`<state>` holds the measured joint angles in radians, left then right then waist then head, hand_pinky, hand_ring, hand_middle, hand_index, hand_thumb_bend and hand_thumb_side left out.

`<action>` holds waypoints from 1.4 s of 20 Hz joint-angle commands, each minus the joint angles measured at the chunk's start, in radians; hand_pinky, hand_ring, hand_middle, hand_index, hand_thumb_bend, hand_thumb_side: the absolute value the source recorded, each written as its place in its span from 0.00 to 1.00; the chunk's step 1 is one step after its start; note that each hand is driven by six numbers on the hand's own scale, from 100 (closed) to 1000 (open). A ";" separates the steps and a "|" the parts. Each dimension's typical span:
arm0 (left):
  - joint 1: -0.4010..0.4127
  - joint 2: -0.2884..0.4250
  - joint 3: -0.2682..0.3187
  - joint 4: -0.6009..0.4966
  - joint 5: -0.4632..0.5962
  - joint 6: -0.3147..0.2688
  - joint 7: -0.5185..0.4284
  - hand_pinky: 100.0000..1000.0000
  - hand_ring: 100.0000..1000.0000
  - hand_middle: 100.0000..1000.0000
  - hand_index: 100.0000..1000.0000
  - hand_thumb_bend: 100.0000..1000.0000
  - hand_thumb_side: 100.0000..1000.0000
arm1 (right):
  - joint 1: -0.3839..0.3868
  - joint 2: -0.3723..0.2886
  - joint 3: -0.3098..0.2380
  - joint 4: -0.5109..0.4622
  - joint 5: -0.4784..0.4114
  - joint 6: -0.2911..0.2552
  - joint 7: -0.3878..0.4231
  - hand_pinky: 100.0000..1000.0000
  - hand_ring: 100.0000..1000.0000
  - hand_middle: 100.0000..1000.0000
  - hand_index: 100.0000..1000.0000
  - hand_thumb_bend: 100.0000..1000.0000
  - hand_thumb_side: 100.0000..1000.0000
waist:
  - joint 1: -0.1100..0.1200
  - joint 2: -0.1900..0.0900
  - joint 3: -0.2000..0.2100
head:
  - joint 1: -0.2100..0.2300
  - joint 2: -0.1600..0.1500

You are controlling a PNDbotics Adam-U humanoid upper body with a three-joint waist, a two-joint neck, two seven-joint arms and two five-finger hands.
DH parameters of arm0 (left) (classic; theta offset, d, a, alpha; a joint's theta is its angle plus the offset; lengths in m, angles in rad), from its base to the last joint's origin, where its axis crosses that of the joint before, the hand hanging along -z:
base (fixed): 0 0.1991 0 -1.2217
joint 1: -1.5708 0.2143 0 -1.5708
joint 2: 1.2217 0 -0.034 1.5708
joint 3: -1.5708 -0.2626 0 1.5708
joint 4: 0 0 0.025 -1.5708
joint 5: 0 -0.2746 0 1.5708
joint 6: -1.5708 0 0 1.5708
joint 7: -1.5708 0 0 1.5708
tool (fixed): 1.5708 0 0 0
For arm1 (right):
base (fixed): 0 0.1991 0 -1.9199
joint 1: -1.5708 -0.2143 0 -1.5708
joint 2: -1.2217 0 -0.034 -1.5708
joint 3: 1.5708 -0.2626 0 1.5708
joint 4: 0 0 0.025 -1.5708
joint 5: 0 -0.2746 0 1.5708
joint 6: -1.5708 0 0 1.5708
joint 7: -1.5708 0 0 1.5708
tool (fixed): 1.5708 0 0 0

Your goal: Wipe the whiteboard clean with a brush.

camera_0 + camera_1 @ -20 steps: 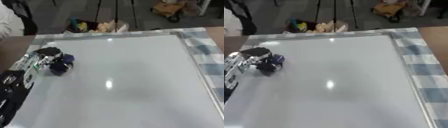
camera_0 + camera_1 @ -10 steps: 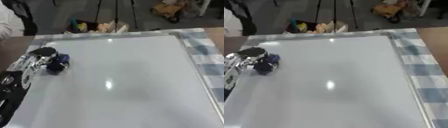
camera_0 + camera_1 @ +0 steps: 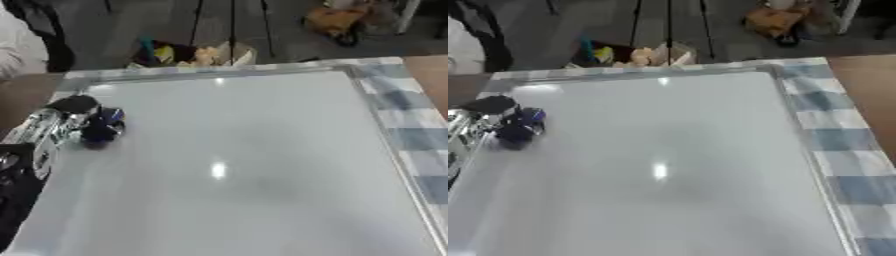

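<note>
A large whiteboard (image 3: 245,160) fills most of both views and shows no marks that I can make out. My left hand (image 3: 66,122) lies at the board's left edge, its fingers curled round a dark blue brush (image 3: 101,131) that rests on the board. The left arm runs down the left side to the lower corner. My right hand shows in no view.
A blue and white checked cloth (image 3: 411,135) lies under the board and shows along its right side. Beyond the far edge stand a bag with yellow things (image 3: 179,54), tripod legs and an orange object (image 3: 337,20) on the floor. A person in white sits at the far left.
My left hand has slid the brush a little to the left along the board. The board has also shifted slightly.
</note>
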<state>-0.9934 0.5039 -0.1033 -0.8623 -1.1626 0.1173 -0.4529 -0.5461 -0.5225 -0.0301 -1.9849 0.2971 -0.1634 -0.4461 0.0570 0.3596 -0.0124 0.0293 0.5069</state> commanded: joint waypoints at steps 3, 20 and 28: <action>0.018 0.043 0.016 0.033 0.007 0.016 0.008 0.30 0.46 0.40 0.75 0.00 0.75 | -0.010 -0.018 -0.009 -0.015 -0.004 -0.001 -0.004 0.77 0.80 0.70 0.76 0.00 0.85 | -0.011 -0.018 0.004 | -0.003 -0.008; 0.028 0.068 0.030 0.039 0.018 0.033 0.024 0.30 0.46 0.40 0.75 0.00 0.74 | -0.010 -0.018 -0.009 -0.015 -0.003 0.000 -0.003 0.77 0.80 0.70 0.76 0.00 0.85 | -0.016 -0.022 0.016 | 0.000 -0.007; 0.026 0.071 0.037 0.049 -0.006 0.039 0.042 0.30 0.46 0.40 0.75 0.00 0.73 | -0.009 -0.019 -0.008 -0.015 -0.003 0.001 -0.001 0.77 0.80 0.70 0.76 0.00 0.85 | -0.015 -0.024 0.019 | 0.002 -0.007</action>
<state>-0.9730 0.5455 -0.0740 -0.8305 -1.1585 0.1548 -0.4137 -0.5456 -0.5225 -0.0303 -1.9849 0.2971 -0.1629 -0.4462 0.0470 0.3562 0.0043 0.0293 0.5070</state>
